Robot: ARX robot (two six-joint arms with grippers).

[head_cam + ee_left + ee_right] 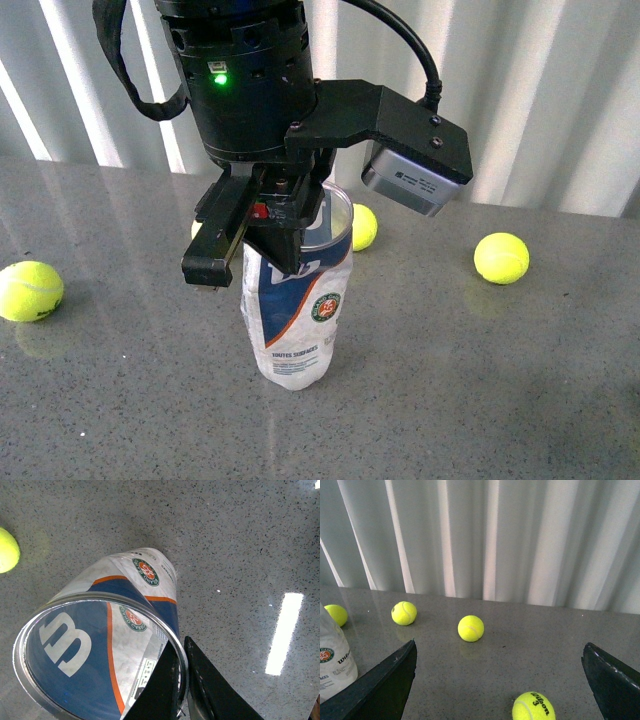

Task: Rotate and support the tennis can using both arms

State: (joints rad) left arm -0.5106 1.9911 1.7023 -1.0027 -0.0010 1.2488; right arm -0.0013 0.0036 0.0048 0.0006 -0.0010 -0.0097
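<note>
The tennis can point(297, 320) stands upright at the centre of the front view on the grey table point(500, 400), its open mouth up. The left gripper point(250, 258) reaches down from the upper part of the frame and is clenched on the can's metal rim, one finger inside the tube and one outside. I judge this hold steadies the can from the top and lets it be turned. The right gripper point(500, 685) is spread wide and grasps nothing, apparently waiting to support the can's side. There is one can. The right wrist view shows four tennis balls point(471, 628), and three are plain in the front view.
</note>
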